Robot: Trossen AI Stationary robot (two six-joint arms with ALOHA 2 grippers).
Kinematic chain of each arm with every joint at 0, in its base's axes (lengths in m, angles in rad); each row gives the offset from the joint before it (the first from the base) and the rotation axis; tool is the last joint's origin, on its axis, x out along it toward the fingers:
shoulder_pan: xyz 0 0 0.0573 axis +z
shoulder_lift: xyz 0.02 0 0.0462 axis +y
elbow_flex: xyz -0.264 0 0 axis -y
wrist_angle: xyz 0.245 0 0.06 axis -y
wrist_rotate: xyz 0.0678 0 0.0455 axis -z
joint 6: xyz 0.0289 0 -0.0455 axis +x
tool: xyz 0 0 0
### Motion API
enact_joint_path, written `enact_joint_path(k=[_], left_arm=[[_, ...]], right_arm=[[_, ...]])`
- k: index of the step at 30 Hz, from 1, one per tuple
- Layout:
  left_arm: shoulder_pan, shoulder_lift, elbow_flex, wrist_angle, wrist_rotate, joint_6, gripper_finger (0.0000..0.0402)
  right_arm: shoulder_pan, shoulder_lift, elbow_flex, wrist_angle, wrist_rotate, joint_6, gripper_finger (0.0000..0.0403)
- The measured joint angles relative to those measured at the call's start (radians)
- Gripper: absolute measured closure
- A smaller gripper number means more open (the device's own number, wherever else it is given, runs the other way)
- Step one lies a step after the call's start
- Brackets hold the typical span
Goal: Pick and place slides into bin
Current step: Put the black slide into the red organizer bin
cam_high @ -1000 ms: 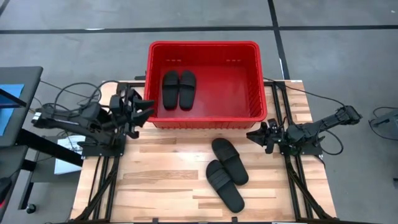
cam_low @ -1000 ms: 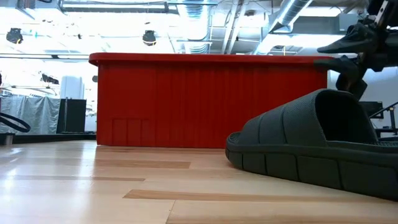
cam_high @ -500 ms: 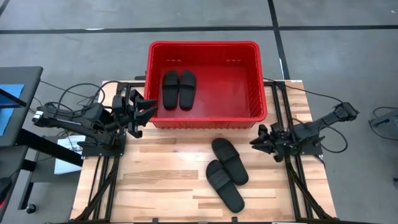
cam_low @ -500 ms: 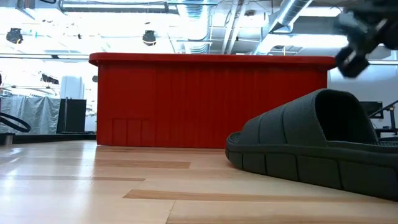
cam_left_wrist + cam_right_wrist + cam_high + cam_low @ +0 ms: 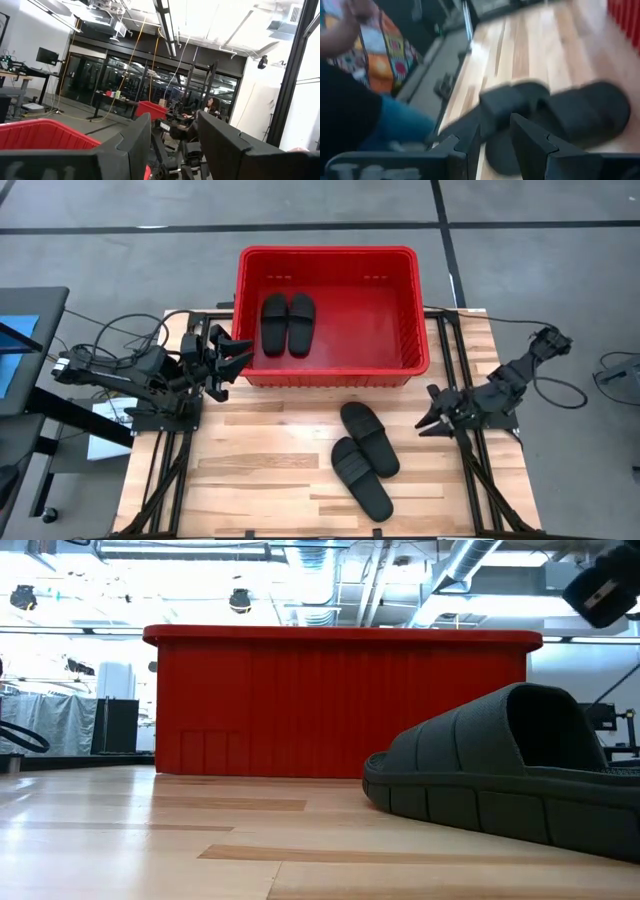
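1. Slides: two of the four lie side by side inside the bin (image 5: 330, 370), against its left part (image 5: 288, 324); the other two (image 5: 365, 456) rest on the counter (image 5: 260, 470) in front of the bin, just short of its near wall, overlapping each other at an angle.
2. Bin: the red basket sits at the far edge of the counter, with most of its floor to the right of the stored pair bare.
3. Change: half a second ago the right end effector (image 5: 436, 421) hung just off the bin's right front corner; it has since moved away from the bin and now sits level with the nearer loose slide, off to its right. I read this as the start of a reach for the third slide, so the job is about half done.
4. Right end effector: its fingers (image 5: 530, 137) stand a little apart with nothing between them, aimed at the loose pair and touching neither.
5. Left end effector (image 5: 232, 353): unmoved beside the bin's left front corner, fingers (image 5: 222, 137) apart and empty, waiting.
6. Beyond the counter: a person in blue trousers shows in the right wrist view, off the counter's edge.
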Motion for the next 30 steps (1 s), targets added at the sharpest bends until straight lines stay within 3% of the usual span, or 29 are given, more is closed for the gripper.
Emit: enact_joint_path(k=[6, 13, 21, 30], left_arm=[[0.000, 0.000, 0.000, -0.032, 0.000, -0.030, 0.0248], [0.000, 0.000, 0.000, -0.043, 0.001, -0.039, 0.0248], [0.000, 0.000, 0.000, -0.044, 0.001, -0.098, 0.0248], [0.000, 0.000, 0.000, -0.047, 0.001, -0.101, 0.0248]], right_arm=[[0.101, 0.121, 0.094, -0.143, -0.003, 0.078, 0.0305], [0.169, 0.231, 0.134, -0.162, -0.001, 0.104, 0.0305], [0.166, 0.291, 0.150, -0.143, 0.089, 0.138, 0.0305], [0.165, 0.380, 0.150, -0.114, 0.130, 0.322, 0.0305]])
